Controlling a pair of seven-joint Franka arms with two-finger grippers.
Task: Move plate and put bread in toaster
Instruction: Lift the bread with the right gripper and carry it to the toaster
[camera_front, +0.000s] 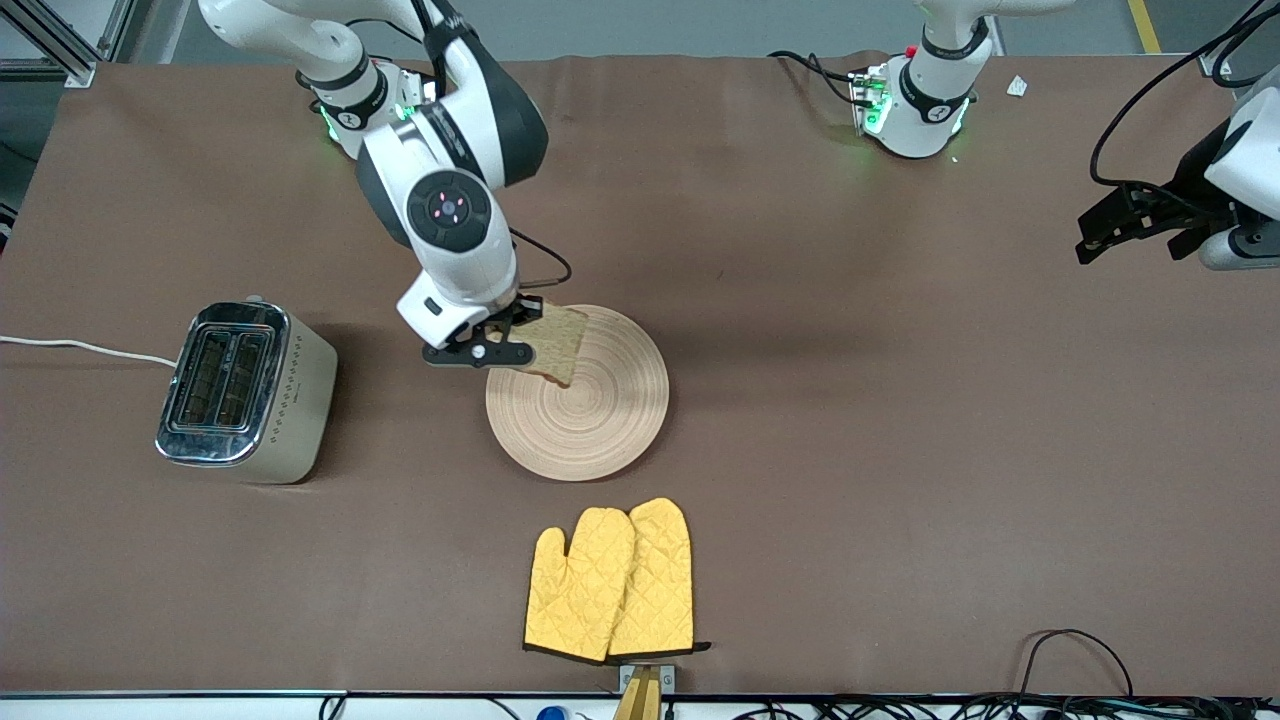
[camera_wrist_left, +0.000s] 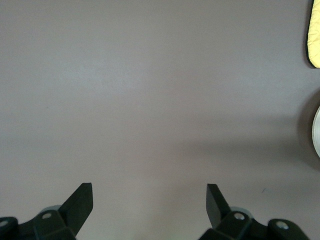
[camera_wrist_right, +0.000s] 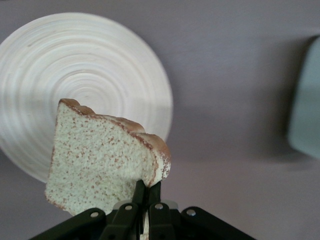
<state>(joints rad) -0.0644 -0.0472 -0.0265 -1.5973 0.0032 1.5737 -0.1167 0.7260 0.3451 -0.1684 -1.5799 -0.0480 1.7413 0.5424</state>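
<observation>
My right gripper (camera_front: 503, 340) is shut on the bread (camera_front: 556, 343), a brown slice with darker crust, and holds it in the air over the edge of the plate (camera_front: 590, 410) toward the right arm's end. In the right wrist view the bread (camera_wrist_right: 102, 160) shows its broad face, held by the crust in my shut gripper (camera_wrist_right: 148, 189) above the pale grooved plate (camera_wrist_right: 90, 65). The cream toaster (camera_front: 245, 392) with chrome top stands toward the right arm's end of the table; its edge shows in the right wrist view (camera_wrist_right: 306, 115). My left gripper (camera_front: 1125, 225) waits open over bare table at the left arm's end (camera_wrist_left: 149, 195).
Two yellow oven mitts (camera_front: 612, 585) lie nearer to the front camera than the plate; one corner shows in the left wrist view (camera_wrist_left: 314, 35). The toaster's white cord (camera_front: 85, 348) runs off the table edge. Cables lie along the front edge.
</observation>
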